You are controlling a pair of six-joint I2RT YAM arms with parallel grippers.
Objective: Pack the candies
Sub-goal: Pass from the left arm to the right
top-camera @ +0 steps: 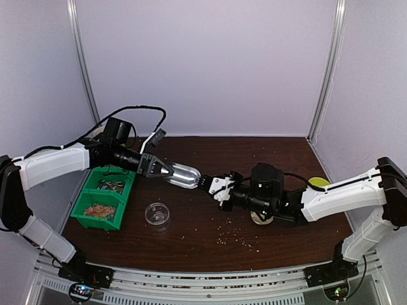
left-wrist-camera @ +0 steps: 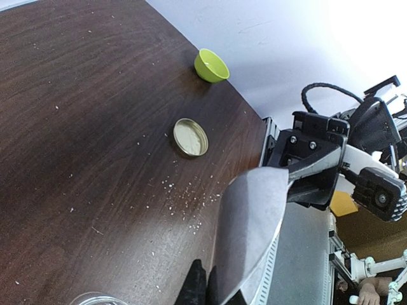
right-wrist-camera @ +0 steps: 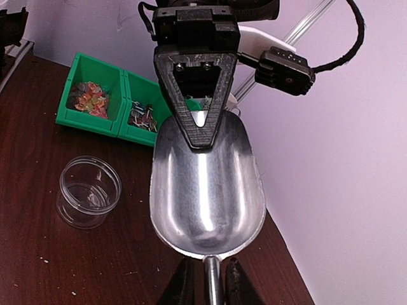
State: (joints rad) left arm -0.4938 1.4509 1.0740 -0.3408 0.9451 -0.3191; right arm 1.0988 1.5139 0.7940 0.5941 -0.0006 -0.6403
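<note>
Tiny candies (right-wrist-camera: 87,96), orange-yellow and darker mixed, lie loose in one compartment of the green bin (right-wrist-camera: 89,122).

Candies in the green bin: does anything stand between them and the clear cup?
Nothing visible does. Only bare table lies between the green bin holding the candies and the clear cup. The empty scoop, clamped by the left pincer and right pincer, is held above the middle of the table.

Metal scoop (right-wrist-camera: 206,190), clear cup (right-wrist-camera: 89,190), gold lid (left-wrist-camera: 191,137)
</note>
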